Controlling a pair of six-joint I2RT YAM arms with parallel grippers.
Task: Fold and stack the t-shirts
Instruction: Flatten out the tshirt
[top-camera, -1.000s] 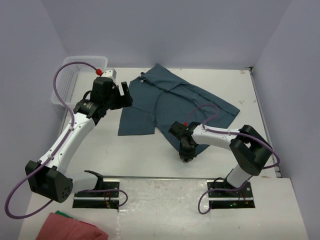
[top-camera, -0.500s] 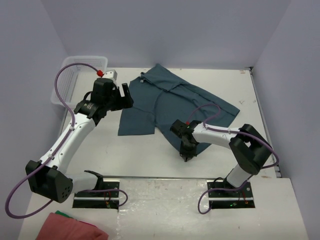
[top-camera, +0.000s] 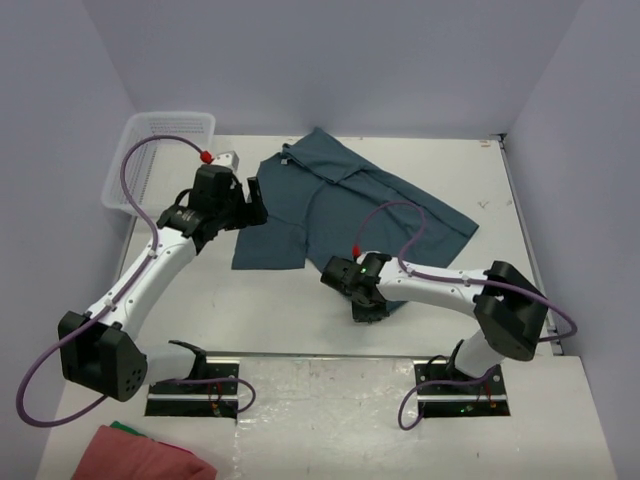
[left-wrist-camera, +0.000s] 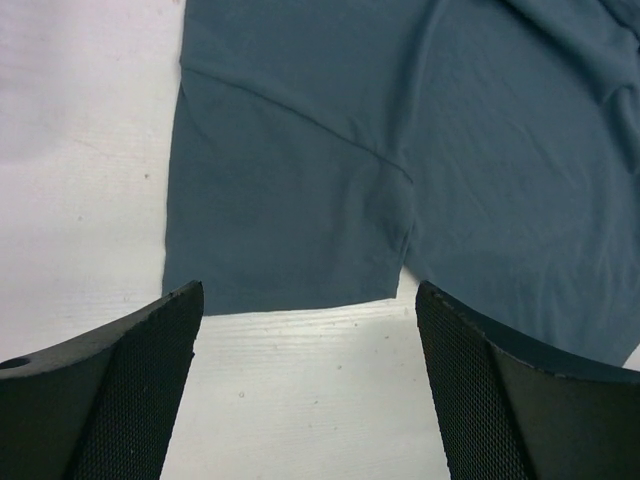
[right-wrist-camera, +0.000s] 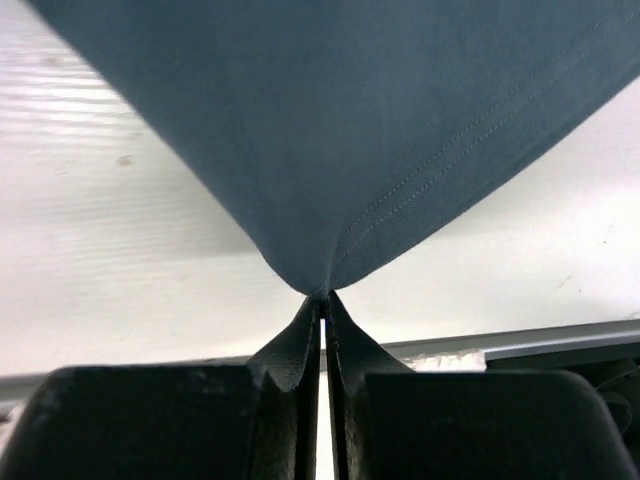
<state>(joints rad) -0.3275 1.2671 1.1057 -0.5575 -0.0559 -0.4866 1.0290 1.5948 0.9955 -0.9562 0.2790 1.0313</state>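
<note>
While the left end effector (left-wrist-camera: 308, 296) gapes empty, the right end effector (right-wrist-camera: 322, 300) pinches the one t-shirt (top-camera: 345, 200).

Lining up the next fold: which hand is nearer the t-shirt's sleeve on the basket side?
Left. The left hand hovers open right by that sleeve; the right hand is shut on the near hem corner of the t-shirt, farther off.
</note>
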